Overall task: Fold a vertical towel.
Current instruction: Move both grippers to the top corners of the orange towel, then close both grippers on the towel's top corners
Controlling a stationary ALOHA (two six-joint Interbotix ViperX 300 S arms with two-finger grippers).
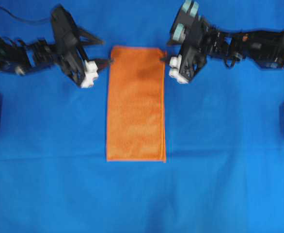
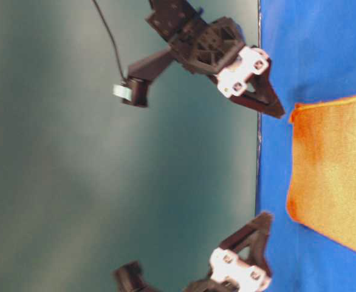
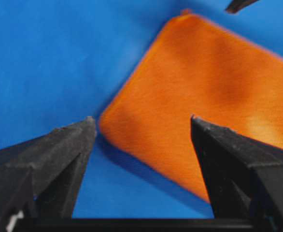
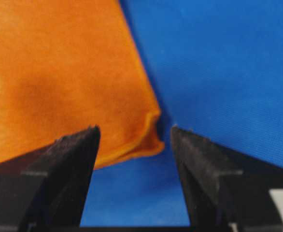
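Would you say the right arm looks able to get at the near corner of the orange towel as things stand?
Probably yes. The right gripper is open, and the towel corner sits just ahead between its fingers, slightly curled up off the blue cloth. Nothing lies in between.

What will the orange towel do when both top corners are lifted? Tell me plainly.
The towel will probably droop: it looks thin and soft, lying flat on the blue cloth. Its corner already curls, so it likely bends easily. The fuzzy surface should resist slipping from the fingers.
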